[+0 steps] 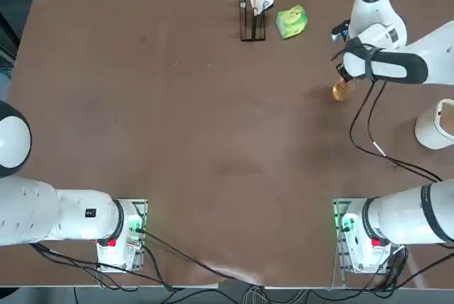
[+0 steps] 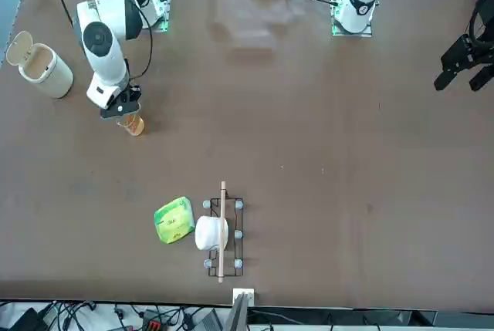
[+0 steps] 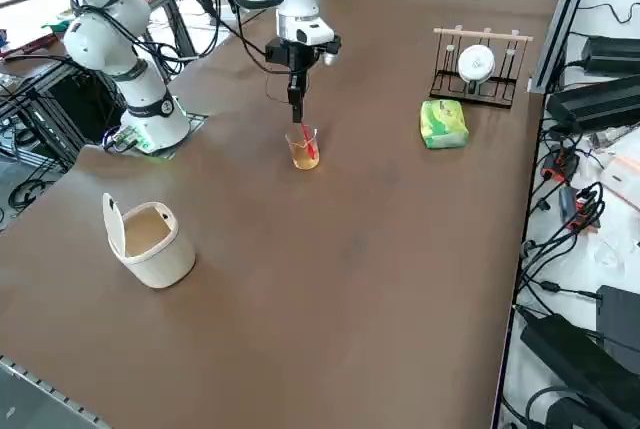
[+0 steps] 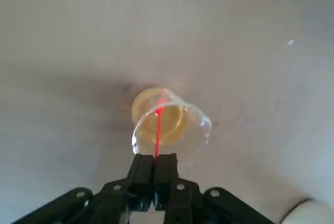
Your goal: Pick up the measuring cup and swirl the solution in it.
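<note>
The right claw had its fingers pressed together above the near rim of the measuring cup, pinching a thin red stirrer between them; it ran down inside the cup from the fingertips. In the side view the claw pointed straight down at left of centre, with the cup standing on the counter just under it. From overhead the cup sat in the upper right of the frame, half hidden under the wrist, with the solution pooled orange in its bottom.

Further out, a green packet lay at right of centre beside a small wire rack, both well apart from the cup. A large white cup stood at lower left, also well clear.

The grip looked thin: one thin stirrer, held by its top end. A brisk swirl could probably let the stirrer pivot or slip from the fingers, or slosh solution over the wide open mouth. Too hard a squeeze might bend the stirrer.
</note>
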### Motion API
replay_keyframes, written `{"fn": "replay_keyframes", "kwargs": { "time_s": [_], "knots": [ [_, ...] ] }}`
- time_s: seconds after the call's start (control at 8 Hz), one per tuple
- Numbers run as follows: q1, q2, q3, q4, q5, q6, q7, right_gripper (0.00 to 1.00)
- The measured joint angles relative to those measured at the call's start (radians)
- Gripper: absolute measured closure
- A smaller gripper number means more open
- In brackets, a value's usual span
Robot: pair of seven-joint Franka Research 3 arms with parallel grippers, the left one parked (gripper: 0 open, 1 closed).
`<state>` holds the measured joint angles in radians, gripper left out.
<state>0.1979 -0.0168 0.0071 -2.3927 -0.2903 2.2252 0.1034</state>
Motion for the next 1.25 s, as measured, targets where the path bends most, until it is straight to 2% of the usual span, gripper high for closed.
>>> {"fn": "replay_keyframes", "kwargs": {
  "time_s": [0.25, 0.5, 0.88, 1.25],
  "knots": [
    [-0.001, 0.061, 0.000, 0.063, 0.055, -0.068, -0.011, 0.97],
    [-0.005, 0.110, -0.002, 0.095, 0.060, -0.087, -0.045, 0.97],
    [-0.056, 0.117, -0.010, 0.135, 0.061, -0.135, -0.194, 0.97],
    [-0.067, 0.178, -0.008, 0.227, 0.062, -0.159, -0.210, 0.97]
  ]
}}
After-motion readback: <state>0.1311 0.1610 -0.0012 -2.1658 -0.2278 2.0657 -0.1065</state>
